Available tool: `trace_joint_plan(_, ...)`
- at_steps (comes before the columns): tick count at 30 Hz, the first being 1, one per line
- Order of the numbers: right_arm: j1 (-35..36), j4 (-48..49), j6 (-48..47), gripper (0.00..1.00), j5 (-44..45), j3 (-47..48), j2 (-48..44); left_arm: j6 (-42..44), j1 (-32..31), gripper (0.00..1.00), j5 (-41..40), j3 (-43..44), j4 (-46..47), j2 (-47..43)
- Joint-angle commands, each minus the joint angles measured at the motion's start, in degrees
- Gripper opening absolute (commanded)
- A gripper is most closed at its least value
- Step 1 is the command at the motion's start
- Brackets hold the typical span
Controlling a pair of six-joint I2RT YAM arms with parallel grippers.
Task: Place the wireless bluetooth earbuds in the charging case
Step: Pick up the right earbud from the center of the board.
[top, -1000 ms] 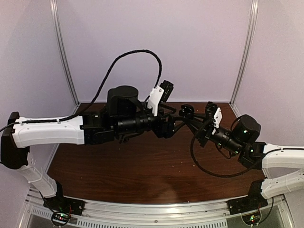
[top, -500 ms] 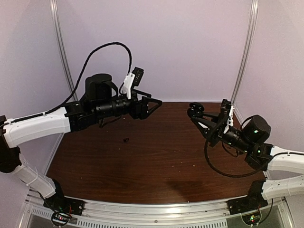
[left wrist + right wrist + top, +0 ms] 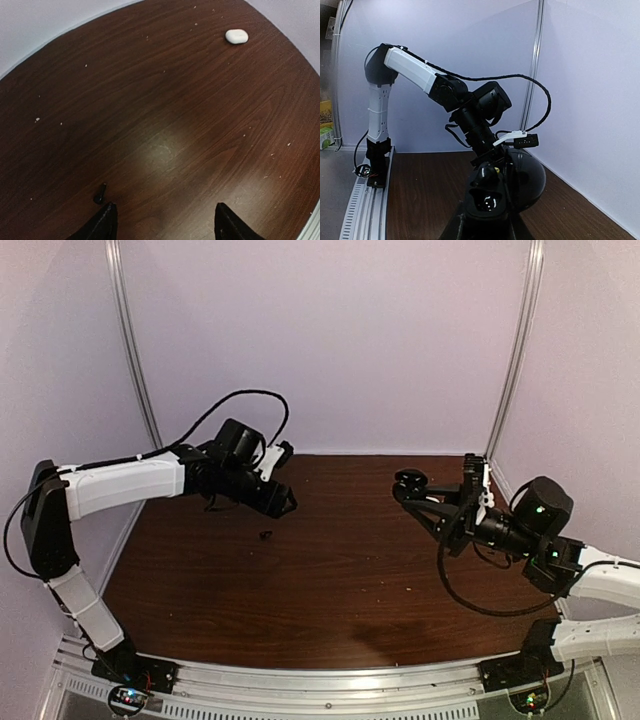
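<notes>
Arms have split from centre: left claw (image 3: 164,207) spread wide, empty, far left, well apart from open case (image 3: 236,36); right claw (image 3: 402,489) clamped on puck (image 3: 410,477). We see a black earbud on the table.

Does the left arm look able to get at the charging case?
Probably yes: the left claw is open and empty, and only bare table lies between it and the open charging case. The small black bit sits off to one side.
</notes>
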Motion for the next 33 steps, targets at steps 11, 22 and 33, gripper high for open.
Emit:
trace_joint_plan(11,-0.72,-4.54,1.21,0.00,-1.11,1.94,-0.54,6.68,7.33,0.54,2.35,-15.65,11.30,-0.20)
trace_joint_plan(22,-1.25,-4.10,2.38,0.00,-2.14,2.47,0.68,9.12,7.33,0.48,1.41,-30.71,36.89,-1.32)
trace_joint_plan(33,-1.45,-4.64,2.65,0.00,-2.69,3.19,1.38,10.83,9.18,0.43,0.49,-34.01,47.31,3.72)
